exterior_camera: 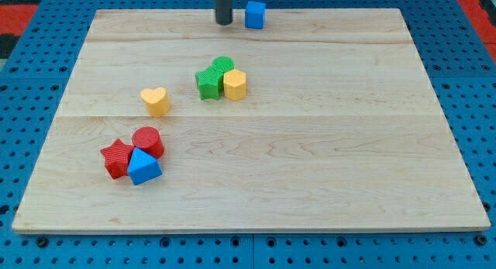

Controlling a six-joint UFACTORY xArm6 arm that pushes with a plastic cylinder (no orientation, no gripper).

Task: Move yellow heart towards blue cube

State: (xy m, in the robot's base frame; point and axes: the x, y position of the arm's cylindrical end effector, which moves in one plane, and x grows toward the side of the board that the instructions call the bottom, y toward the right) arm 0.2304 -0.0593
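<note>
Nearest the view's bottom: blue triangular block (143, 168), touching a red star (117, 157) on its left and a red cylinder (147, 140) just above it. These three form a tight cluster at the lower left of the wooden board (325, 160).

Yellow heart (156, 101) sits alone, up and to the right of that cluster, left of board centre, touching nothing.

Middle cluster, right of the heart: green star (208, 83), a second green block (223, 65) behind it (shape not clear, looks rounded), and a yellow hexagonal block (234, 84) on the right. All three are packed together.

Blue cube (255, 15) stands at the board's top edge, near centre, well apart from the heart, with the middle cluster lying roughly between them.

My tip (224, 22) rests at the top edge just left of the blue cube, a small gap between them. The rod carries no hand, so nothing is grasped; it touches no block.
</note>
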